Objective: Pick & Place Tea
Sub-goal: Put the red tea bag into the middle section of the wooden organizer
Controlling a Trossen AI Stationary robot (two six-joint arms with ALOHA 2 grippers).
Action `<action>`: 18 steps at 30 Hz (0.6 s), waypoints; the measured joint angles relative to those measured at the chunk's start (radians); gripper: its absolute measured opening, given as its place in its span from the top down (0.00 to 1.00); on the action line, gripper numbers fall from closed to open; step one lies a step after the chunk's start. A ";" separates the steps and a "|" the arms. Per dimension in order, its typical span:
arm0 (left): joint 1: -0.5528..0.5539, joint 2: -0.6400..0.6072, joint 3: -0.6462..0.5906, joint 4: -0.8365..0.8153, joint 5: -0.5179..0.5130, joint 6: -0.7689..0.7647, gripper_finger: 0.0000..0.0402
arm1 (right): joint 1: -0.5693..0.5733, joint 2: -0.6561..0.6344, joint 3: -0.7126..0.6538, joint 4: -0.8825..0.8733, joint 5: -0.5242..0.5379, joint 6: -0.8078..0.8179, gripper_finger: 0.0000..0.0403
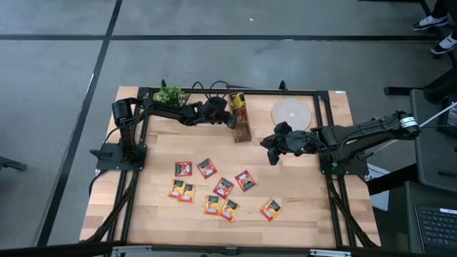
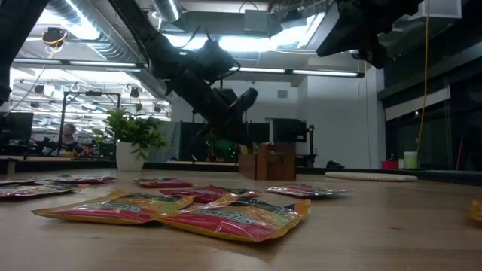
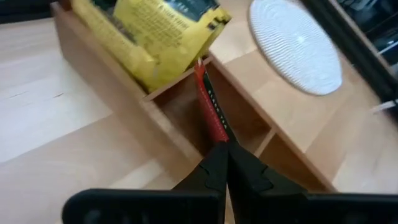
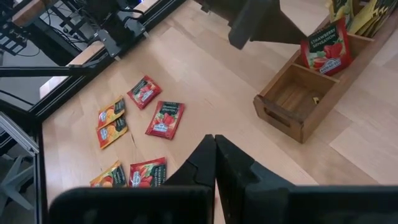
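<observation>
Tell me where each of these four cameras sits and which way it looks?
High view: above the table, looking straight down; both arms show, the left gripper at the wooden box.
Low view: at tabletop height, looking across the sachets into the room; arms come in from above.
Left wrist view: on the left arm, looking past its shut fingers pinching a red sachet over the box.
Right wrist view: on the right arm, looking down past its shut right gripper.
Shared: both wrist views show the box and red sachet.

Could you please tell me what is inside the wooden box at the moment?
The wooden box holds yellow sachets in one compartment. The left gripper lowers a red sachet into the middle one. The near end compartment looks empty; lower contents are hidden.
</observation>
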 joint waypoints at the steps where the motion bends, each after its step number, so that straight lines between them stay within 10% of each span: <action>1: 0.000 0.000 0.000 0.009 0.003 0.000 1.00 | 0.000 0.000 0.000 0.000 0.000 0.000 0.98; 18: -0.006 0.008 0.000 0.057 0.010 -0.067 1.00 | 0.000 0.000 0.000 0.001 0.000 0.000 0.98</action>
